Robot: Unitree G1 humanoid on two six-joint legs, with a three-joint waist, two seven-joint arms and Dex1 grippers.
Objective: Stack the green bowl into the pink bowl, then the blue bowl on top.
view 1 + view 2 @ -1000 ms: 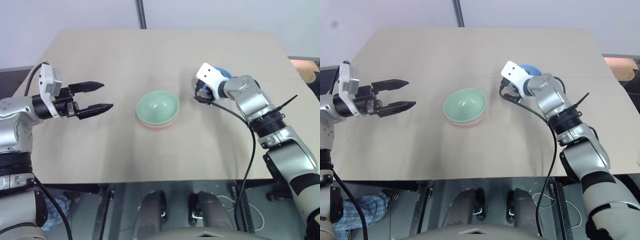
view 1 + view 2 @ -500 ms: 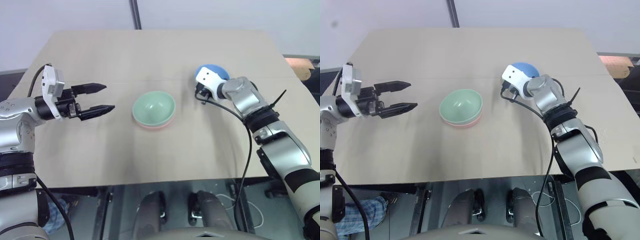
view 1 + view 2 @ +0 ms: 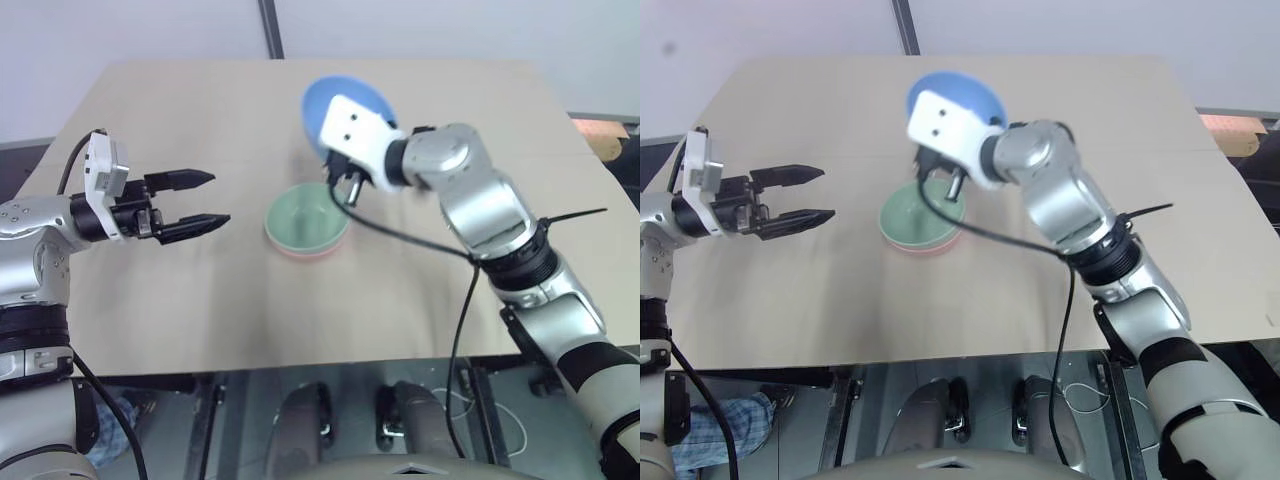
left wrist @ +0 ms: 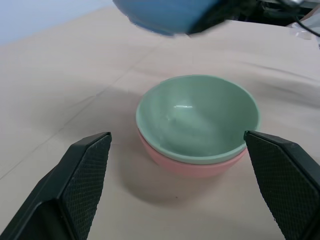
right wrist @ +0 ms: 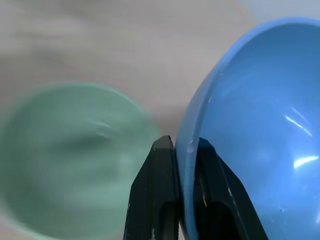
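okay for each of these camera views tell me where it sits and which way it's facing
Head views, stereo pair: look forward and down over the table; both arms show.
Left wrist view: looks along the open left hand at the green bowl nested in the pink bowl.
Right wrist view: looks along the right hand, pinching the blue bowl rim.
Shared: all show the green and blue bowls.

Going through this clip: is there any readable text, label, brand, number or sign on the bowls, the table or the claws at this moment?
None can be read.
The green bowl, the pink bowl under it and the blue bowl pinched by the right claw are plain.
The table is bare of print.
The left claw carries no marking.
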